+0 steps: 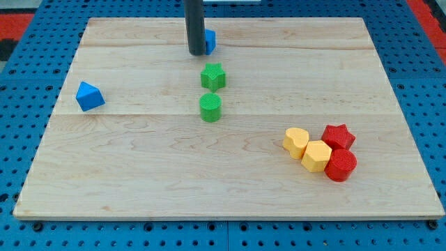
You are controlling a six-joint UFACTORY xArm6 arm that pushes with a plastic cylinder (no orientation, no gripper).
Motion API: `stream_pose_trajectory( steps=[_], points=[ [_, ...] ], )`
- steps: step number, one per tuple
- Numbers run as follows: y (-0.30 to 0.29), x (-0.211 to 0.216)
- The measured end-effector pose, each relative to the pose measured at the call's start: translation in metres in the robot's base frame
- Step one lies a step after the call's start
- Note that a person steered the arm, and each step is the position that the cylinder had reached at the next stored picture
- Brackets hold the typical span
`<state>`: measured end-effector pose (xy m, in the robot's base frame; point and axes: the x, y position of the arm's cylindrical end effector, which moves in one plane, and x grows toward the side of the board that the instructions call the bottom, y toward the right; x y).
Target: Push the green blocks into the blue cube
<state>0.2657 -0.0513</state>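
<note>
Dark rod (196,28), blue cube (209,41) beside its tip (196,54); two green blocks (212,76) below it, pale wooden board (139,160).

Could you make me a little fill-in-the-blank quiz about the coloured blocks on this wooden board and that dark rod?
1. My tip stands right next to a block of the colour ____.
2. The green star lies nearer the view's top than the green ____.
3. In the red and yellow cluster at the view's right, the red star sits above the red cylinder, and beside them are two blocks of the colour ____.
4. The blue block alone lies at the view's ____.

Missing words: blue; cylinder; yellow; left
</note>
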Motion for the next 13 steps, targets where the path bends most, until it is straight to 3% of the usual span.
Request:
stream_pose_trajectory(
  steps=[1,2,4,5,7,9,11,13],
  points=[
    [0.021,0.001],
    [0.089,0.058],
    [0.071,0.236],
    [0.055,0.233],
    [0.003,0.175],
    [0.007,0.126],
    [0.042,0.108],
    [0.027,0.020]
  ],
)
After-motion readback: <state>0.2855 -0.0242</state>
